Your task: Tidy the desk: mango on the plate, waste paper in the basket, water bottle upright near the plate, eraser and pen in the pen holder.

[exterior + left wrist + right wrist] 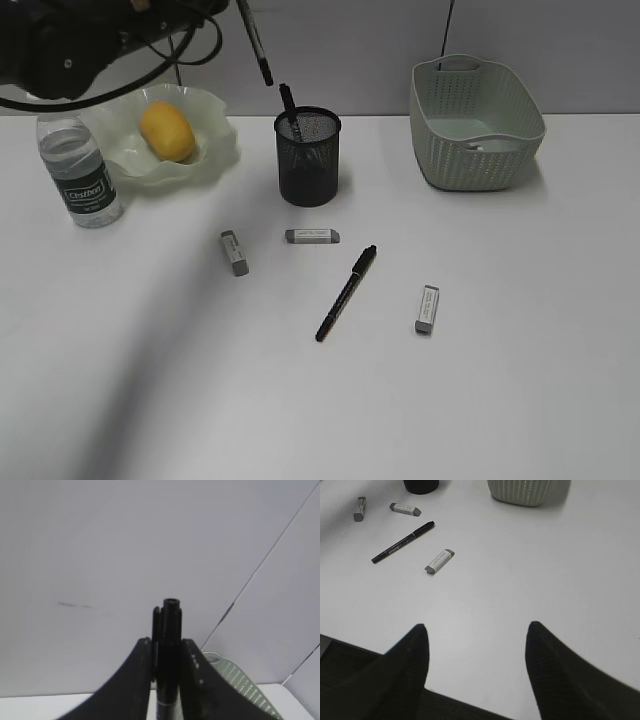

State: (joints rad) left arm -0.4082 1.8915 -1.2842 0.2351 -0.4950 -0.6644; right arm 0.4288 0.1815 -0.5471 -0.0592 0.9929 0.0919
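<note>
In the exterior view the left arm held a black pen (pixel 254 42) tip-down above and just left of the black mesh pen holder (pixel 308 156), which already contained one pen; the mango (pixel 167 130) lay in the wavy green plate (pixel 215 150), the water bottle (pixel 82 172) stood upright beside it, and three erasers — one at (pixel 234 251) — plus another pen (pixel 346 292) lay on the desk (pixel 520 380).

In the left wrist view the left gripper (pixel 167 652) pinched the pen barrel between its jaws.

In the right wrist view the right gripper (pixel 476 632) hovered with jaws spread and empty, well apart from the basket (pixel 522 491).

Done well, the step would centre the tip over the holder's mouth — then lower before letting go.
</note>
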